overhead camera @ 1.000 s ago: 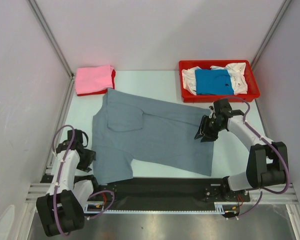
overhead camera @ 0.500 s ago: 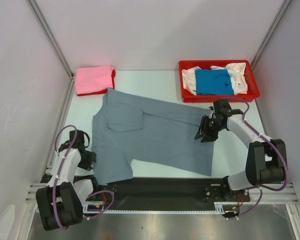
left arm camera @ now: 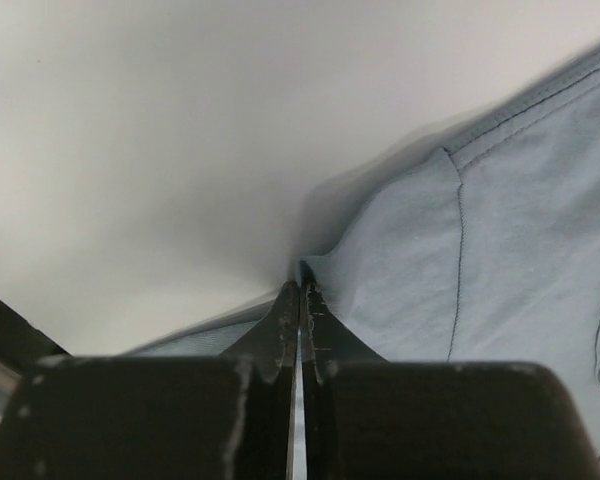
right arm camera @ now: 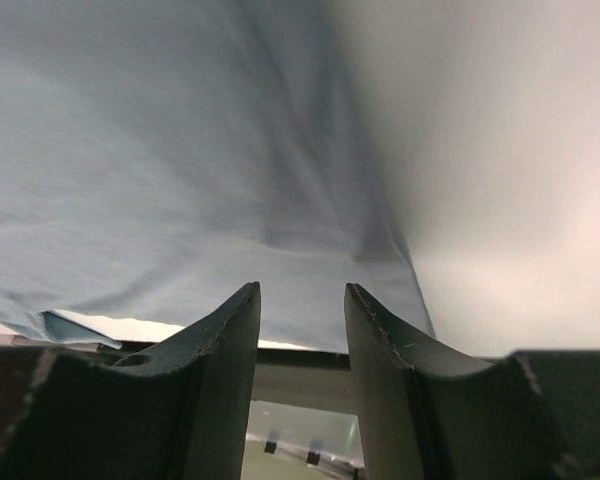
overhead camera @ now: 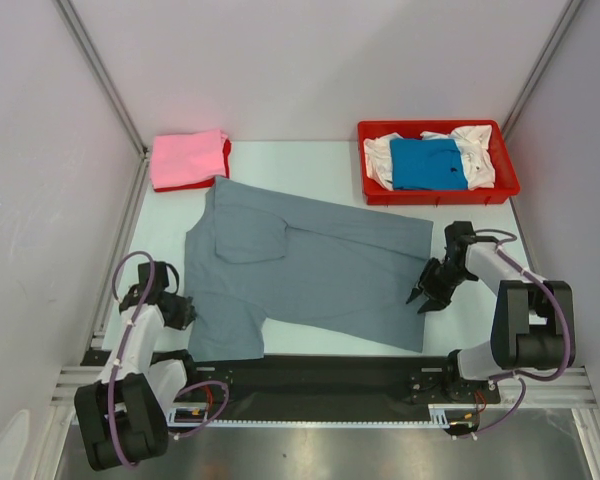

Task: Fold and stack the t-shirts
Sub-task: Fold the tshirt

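Pale table [overhead camera: 310, 160], white walls | slate grey t-shirt [overhead camera: 320, 275]: spread flat mid-table | left gripper [overhead camera: 182, 311]: pinched tight on its near-left edge | right gripper [overhead camera: 421, 299]: jaws half apart, just beside its right edge | pink t-shirt [overhead camera: 188, 158]: folded, far left | blue t-shirt [overhead camera: 425, 162], white t-shirt [overhead camera: 477, 140]: inside red tray [overhead camera: 440, 196], far right

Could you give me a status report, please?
Left claw shut, pinching near-left edge of the slate grey cloth t-shirt. Right claw open at its right edge. Shirt spread out. Nothing lying on it.
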Robot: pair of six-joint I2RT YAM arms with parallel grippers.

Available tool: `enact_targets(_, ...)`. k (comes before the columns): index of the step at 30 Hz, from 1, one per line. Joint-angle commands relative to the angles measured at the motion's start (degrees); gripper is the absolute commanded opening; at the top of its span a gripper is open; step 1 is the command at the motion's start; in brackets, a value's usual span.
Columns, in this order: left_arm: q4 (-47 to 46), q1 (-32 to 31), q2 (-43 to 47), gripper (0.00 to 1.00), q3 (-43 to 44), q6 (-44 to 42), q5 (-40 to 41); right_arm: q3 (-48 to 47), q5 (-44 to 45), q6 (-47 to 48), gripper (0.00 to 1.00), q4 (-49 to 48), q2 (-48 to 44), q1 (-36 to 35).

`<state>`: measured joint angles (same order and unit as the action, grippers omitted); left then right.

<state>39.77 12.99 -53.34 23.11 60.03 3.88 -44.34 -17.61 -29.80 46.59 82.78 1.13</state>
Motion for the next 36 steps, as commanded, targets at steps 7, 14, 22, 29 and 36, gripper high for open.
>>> enact_targets(7, 5.0, 0.5, 0.5, 0.00, 1.2, -1.1, 0.3, 5.7, 4.8, -5.7, 0.46, 6.8, -7.5, 1.3)
enact_targets(14, 4.9, 0.6, -0.9, 0.00, 2.3, -1.1, 0.1, 7.4, 4.9, -4.9, 0.48, 11.8, -10.1, 0.7)
enact_targets(22, 3.1, 0.7, -3.6, 0.00, 3.7, -1.8, -0.2, 8.0, 4.6, -6.8, 0.47, 14.5, -12.9, -4.1)
enact_targets(29, 3.7, 0.7, -3.3, 0.00, 4.0, -1.6, -0.5, 11.5, 4.2, -11.1, 0.44, 10.9, -11.8, -5.7)
enact_targets(36, 3.6, 0.6, -4.0, 0.00, 4.5, -1.5, -0.8, 13.7, 5.9, -14.0, 0.43, 7.3, -10.1, -7.5)
